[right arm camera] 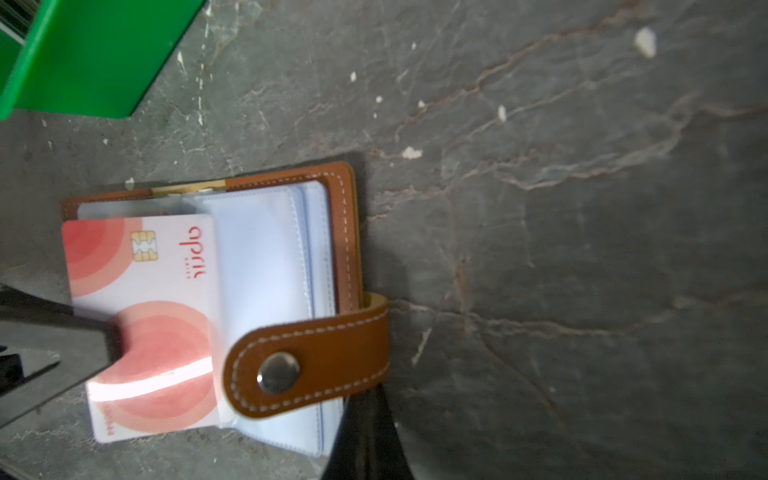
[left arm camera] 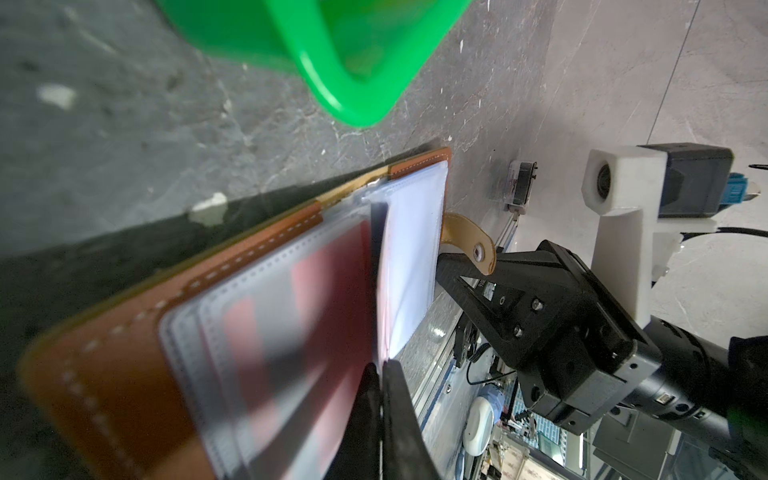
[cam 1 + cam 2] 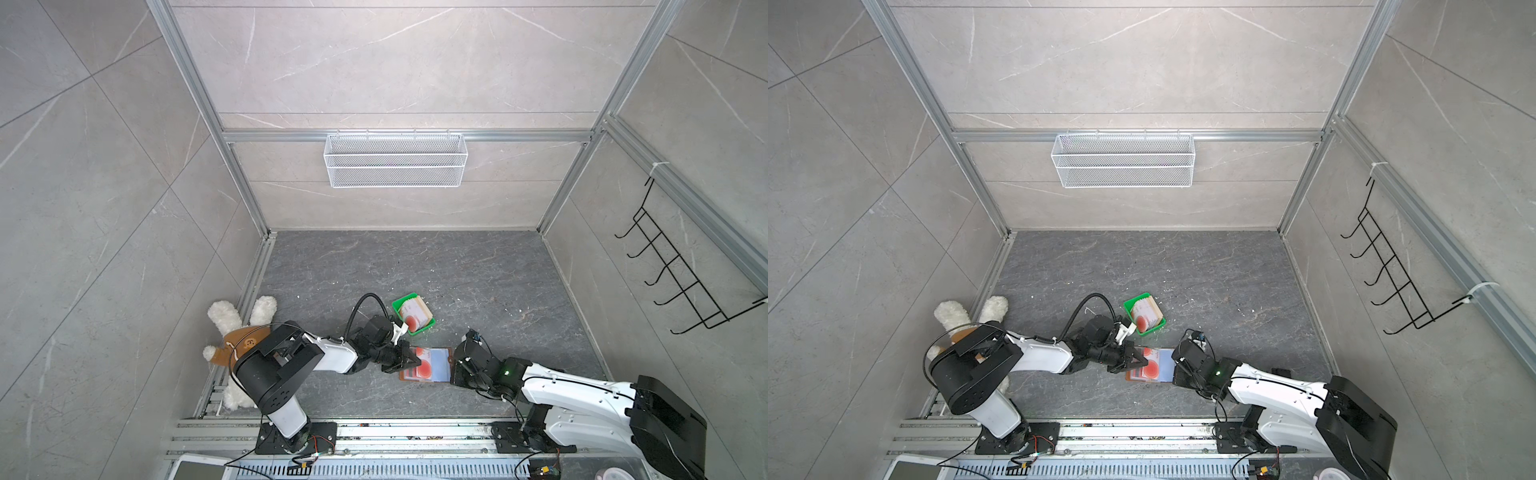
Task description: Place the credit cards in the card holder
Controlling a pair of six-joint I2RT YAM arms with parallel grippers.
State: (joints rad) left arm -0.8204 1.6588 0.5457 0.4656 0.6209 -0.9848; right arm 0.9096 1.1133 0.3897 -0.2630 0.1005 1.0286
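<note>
Card [image 1: 141,291] looks thin, stiff and slick, so your left gripper [image 2: 380,368] pinches its outer edge, while your right gripper [image 2: 444,259] is closed at the edge of the holder [image 1: 345,232].

one tan leather card holder [image 1: 345,232]. one separate credit card [image 1: 166,274], plus a stack of credit cards [image 3: 412,314] too tight to count. one green tray [image 3: 420,331]. one plush toy [image 3: 226,311]. one white wire basket [image 3: 395,160]. one black hook rack [image 3: 675,270] with five hooks. two robot arms [image 3: 336,358].

Tan-brown card holder [image 1: 345,232] with white stitching; whitish-pink credit card [image 1: 166,286] with red-orange rings; green tray [image 1: 95,58].
</note>
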